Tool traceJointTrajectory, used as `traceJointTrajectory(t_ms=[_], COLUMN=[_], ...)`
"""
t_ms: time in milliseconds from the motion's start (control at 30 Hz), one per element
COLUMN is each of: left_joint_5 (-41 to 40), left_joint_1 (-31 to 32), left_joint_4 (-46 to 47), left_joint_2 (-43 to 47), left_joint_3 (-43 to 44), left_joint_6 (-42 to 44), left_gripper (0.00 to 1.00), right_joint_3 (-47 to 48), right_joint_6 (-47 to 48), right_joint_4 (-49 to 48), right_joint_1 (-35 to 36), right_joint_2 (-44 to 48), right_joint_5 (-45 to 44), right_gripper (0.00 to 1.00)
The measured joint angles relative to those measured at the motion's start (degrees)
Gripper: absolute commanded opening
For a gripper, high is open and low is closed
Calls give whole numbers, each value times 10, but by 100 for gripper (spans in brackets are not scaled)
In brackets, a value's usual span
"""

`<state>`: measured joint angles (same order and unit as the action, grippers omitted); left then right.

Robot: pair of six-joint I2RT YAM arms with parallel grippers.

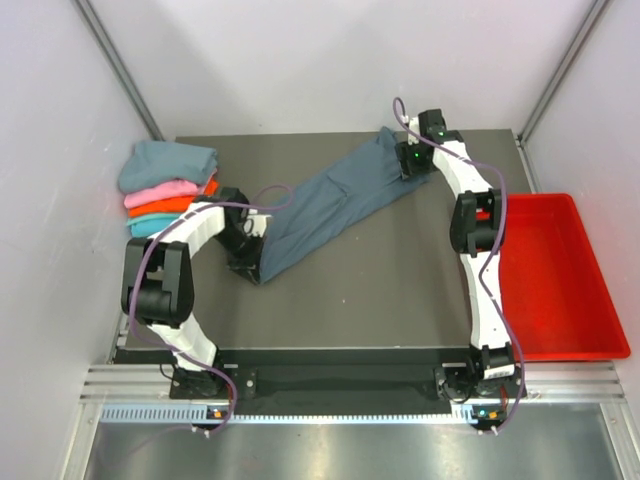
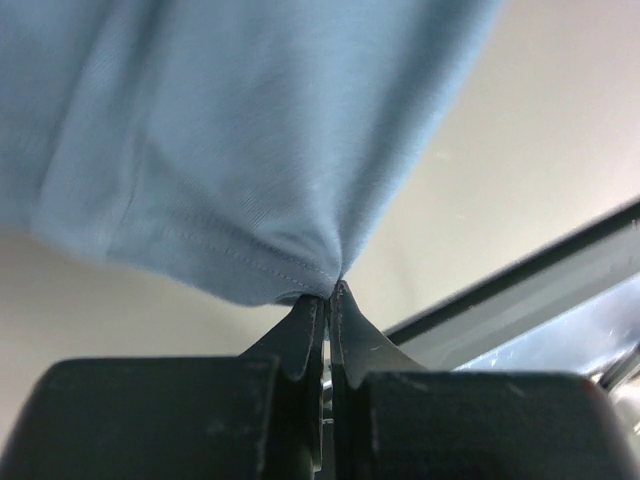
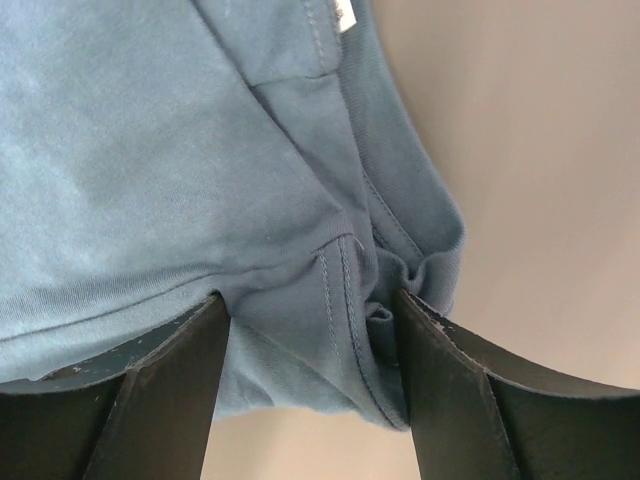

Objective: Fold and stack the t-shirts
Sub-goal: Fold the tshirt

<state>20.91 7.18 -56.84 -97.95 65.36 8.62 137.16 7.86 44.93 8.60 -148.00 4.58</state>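
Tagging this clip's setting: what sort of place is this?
Probably a lab test booth: bare white walls box in a dark table, with the left arm and right arm mounted along a metal rail.

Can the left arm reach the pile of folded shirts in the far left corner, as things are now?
Probably yes for distance: the pile lies close beside the left arm, with nothing between them. But the left claw is shut on the blue-grey shirt, so it must let go first.

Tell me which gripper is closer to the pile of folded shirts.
Left. The left gripper is just right of the folded pile, pinching the blue-grey shirt's near end. The right gripper is much farther right, at that shirt's far end.
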Motion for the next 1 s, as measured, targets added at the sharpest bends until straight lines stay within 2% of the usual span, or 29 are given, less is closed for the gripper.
traceJointTrajectory(t_ms=[700,867,1000], left_joint_5=[103,110,115], left_joint_1=[200,221,222], left_joint_4=[-37,-39,-39], left_joint_2=[0,0,0], left_joint_3=[10,10,10], left_joint_6=[53,54,54], left_gripper=[0,0,0], right_joint_3=[25,22,-18], right_joint_6=[7,1,-20], right_joint_4=[-38,-38,-37], right_joint_1=[7,5,-4], right_joint_2=[-17,-14,20], right_joint_5=[-5,-15,-17], right_gripper=[68,72,72])
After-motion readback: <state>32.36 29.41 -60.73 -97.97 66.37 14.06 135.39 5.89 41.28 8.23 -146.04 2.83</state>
